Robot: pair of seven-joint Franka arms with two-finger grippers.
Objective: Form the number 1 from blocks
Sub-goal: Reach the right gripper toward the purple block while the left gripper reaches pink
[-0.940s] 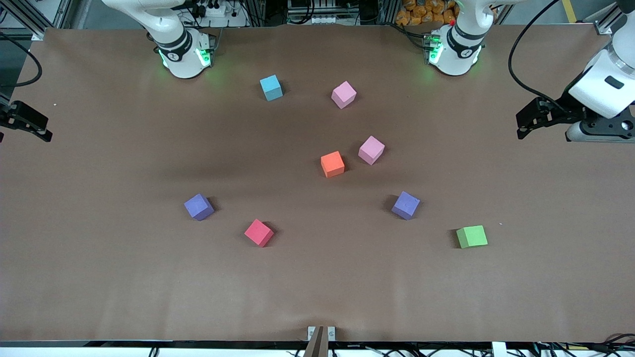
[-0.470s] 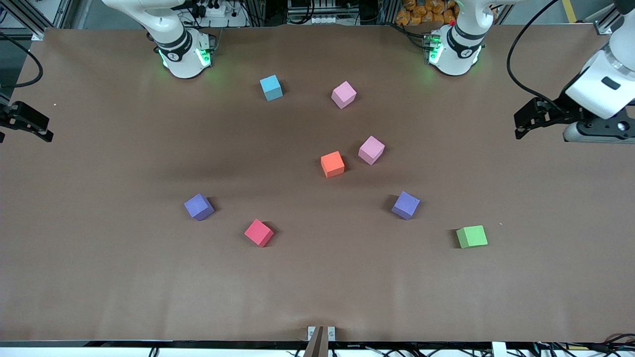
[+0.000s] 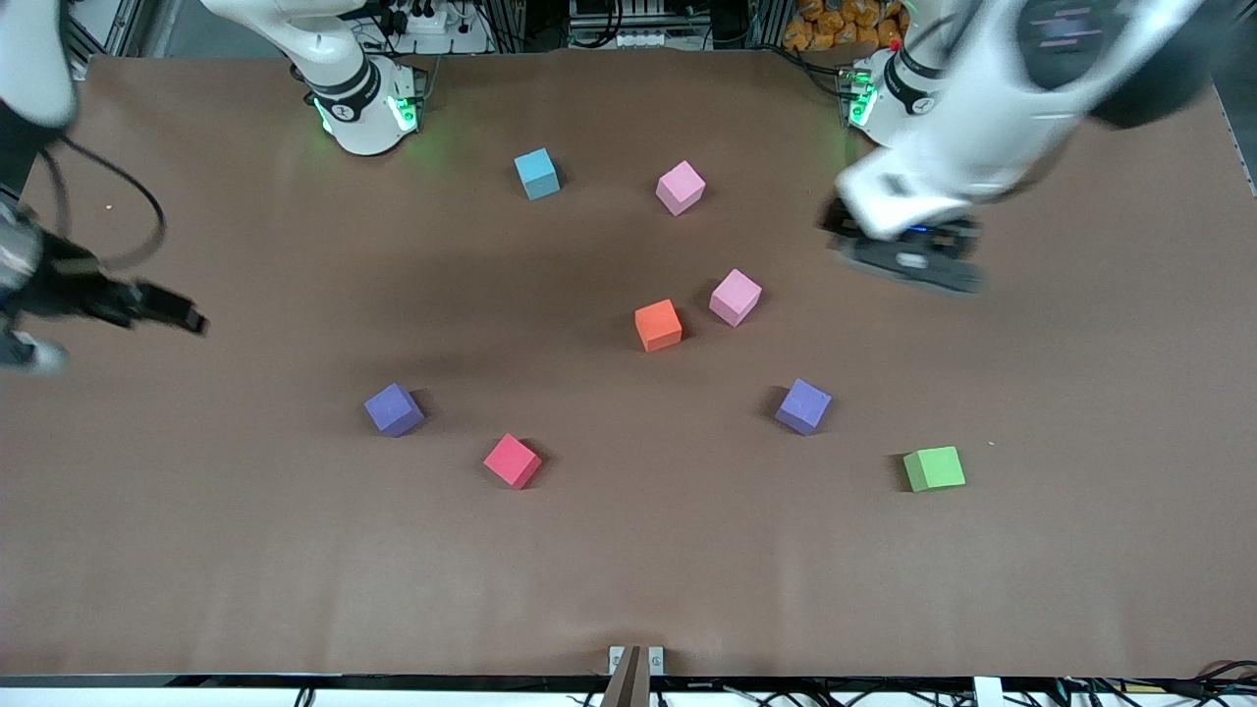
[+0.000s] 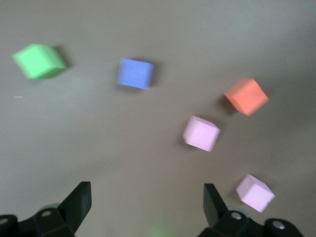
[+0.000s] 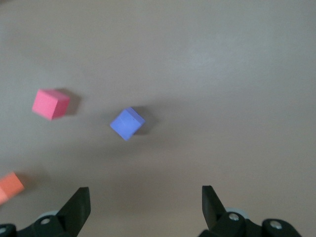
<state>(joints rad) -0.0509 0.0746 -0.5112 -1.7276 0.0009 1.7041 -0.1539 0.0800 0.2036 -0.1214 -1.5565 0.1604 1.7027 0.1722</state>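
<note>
Both grippers hang empty with fingers spread, the left gripper point(image 3: 908, 257) over the table point(image 3: 628, 550) near a pink block point(image 3: 736, 297) and orange block point(image 3: 658, 325), the right gripper point(image 3: 162, 309) toward the purple block point(image 3: 394, 409) and red block point(image 3: 512, 461).

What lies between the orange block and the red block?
Nothing: bare table between the orange block and the red block, as the front view shows.

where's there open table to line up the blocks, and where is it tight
Widest bare stretch: between the red block, the green block and the table edge nearest the front camera. Another lies between the blue block and one purple block. Crowded: around the orange block and pink block.
</note>
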